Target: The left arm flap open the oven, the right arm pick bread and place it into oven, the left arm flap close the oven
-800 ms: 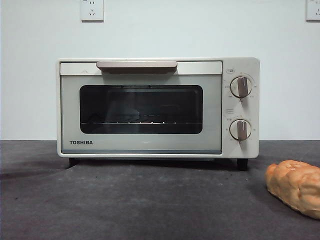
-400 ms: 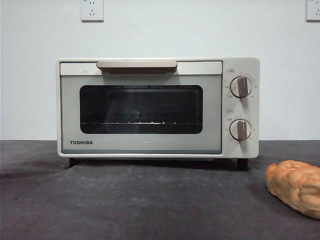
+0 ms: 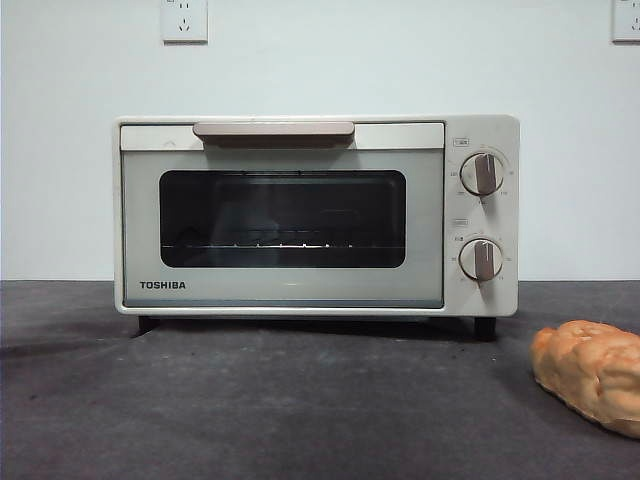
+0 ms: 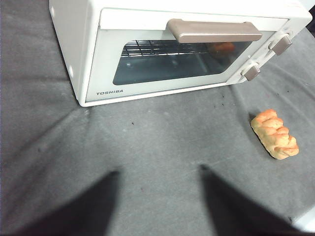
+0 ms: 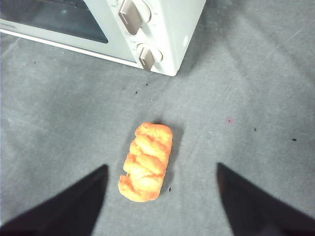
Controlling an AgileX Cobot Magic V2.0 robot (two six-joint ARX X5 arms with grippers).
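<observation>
Bread (image 3: pixel 592 375): right end cut off by front view's edge. Oven (image 5: pixel 98 24): mostly out of right wrist view, only lower right corner with knobs shown. Oven's far top cut off in left wrist view. Dial markings around knobs (image 3: pixel 482 173) too small to read. Left gripper (image 4: pixel 160 196), right gripper (image 5: pixel 160 196): only blurred dark jaw tips visible.

I see the oven (image 3: pixel 300 215) in smooth cream plastic or enamel with a glossy dark glass window, a metal wire rack (image 4: pixel 162 48) inside, matt grey cloth table (image 3: pixel 300 400), and lumpy, faintly shiny bread (image 5: pixel 146 162).
</observation>
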